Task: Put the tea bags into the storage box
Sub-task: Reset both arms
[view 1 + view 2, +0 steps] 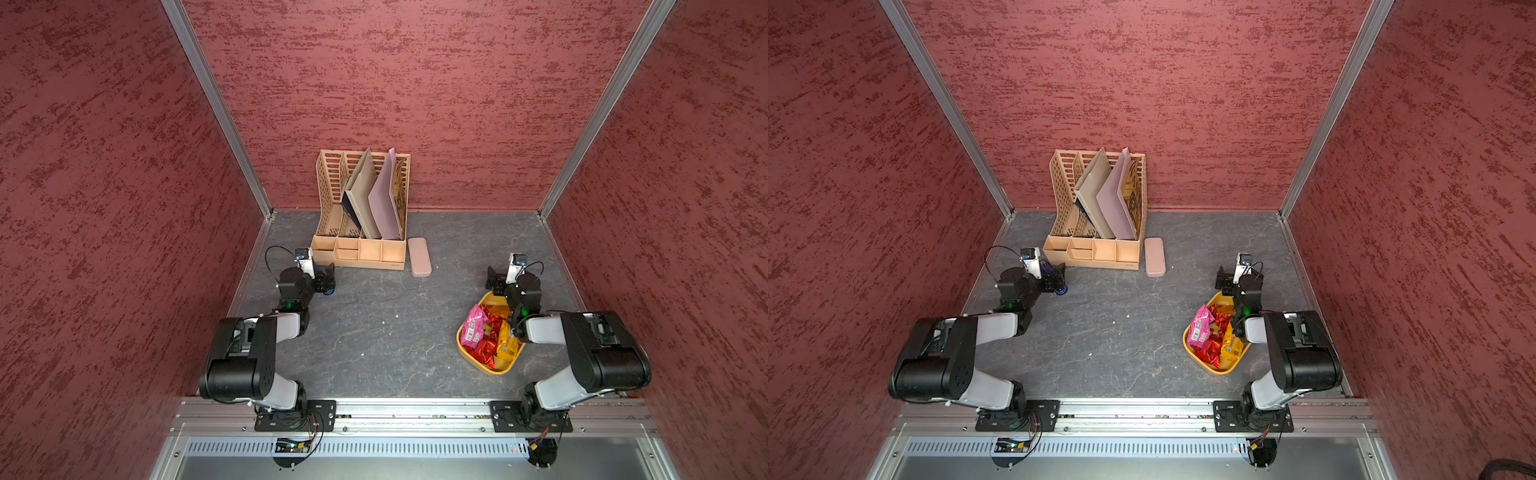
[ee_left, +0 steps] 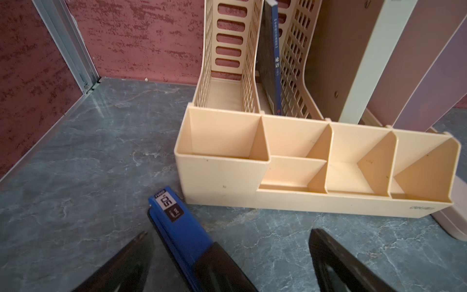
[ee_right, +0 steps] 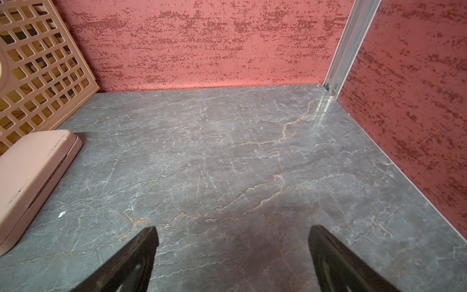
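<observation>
Red, pink and orange tea bags (image 1: 488, 340) lie heaped in the mustard storage box (image 1: 500, 369), a barcode on the pink one. Just beyond, the right tool (image 3: 232, 231) gapes empty over the bare surface (image 3: 227, 151). The left tool (image 2: 228, 232) is spread wide around a blue stapler (image 2: 177, 222) marked "50", before the beige file organiser (image 2: 222, 182), whose corner logo is unreadable.

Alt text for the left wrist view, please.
The left gripper, jaws open, frames a blue stapler lying on the grey table. Ahead stands a beige file organiser, front compartments empty, a dark book in one slot.
</observation>
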Controlling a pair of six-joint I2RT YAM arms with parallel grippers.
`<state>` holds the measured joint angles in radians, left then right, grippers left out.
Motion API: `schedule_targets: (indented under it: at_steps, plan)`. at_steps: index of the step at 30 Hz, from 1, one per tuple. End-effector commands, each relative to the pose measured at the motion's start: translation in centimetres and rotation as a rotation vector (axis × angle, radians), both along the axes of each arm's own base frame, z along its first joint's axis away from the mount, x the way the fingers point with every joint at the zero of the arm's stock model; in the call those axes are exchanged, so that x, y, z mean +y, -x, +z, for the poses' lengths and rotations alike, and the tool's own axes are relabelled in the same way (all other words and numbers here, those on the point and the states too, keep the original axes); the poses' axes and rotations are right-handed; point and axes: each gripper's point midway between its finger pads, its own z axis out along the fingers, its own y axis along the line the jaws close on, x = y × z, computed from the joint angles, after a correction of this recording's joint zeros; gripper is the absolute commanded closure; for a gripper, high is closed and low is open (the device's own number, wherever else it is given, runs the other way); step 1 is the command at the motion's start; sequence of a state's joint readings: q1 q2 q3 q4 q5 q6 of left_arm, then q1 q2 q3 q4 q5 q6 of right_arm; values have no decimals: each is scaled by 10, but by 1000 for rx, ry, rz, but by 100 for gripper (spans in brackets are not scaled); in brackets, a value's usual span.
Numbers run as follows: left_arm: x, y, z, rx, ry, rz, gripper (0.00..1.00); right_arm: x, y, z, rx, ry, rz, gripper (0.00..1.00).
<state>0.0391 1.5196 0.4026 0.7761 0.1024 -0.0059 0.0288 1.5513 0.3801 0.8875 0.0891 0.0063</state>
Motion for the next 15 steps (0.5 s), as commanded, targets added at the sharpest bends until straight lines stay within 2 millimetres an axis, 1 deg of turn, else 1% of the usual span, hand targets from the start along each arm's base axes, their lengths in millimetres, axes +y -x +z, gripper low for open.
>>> schedule_targets:
  at_steps: [1, 7, 8, 9, 15]
  plan:
    - [13, -1, 14, -90, -27, 72, 0, 3, -2, 11, -43, 4, 20, 1]
    - [13, -2, 14, -90, -39, 75, 0, 3, -3, 10, -40, 3, 24, 2]
    - [12, -2, 13, -83, -40, 75, 0, 13, -5, 9, -32, 15, 82, 2]
    - [11, -3, 13, -85, -47, 73, 0, 15, -5, 8, -25, 10, 92, 2]
    - [11, -2, 13, -85, -47, 74, 0, 13, -3, 11, -42, 8, 86, 1]
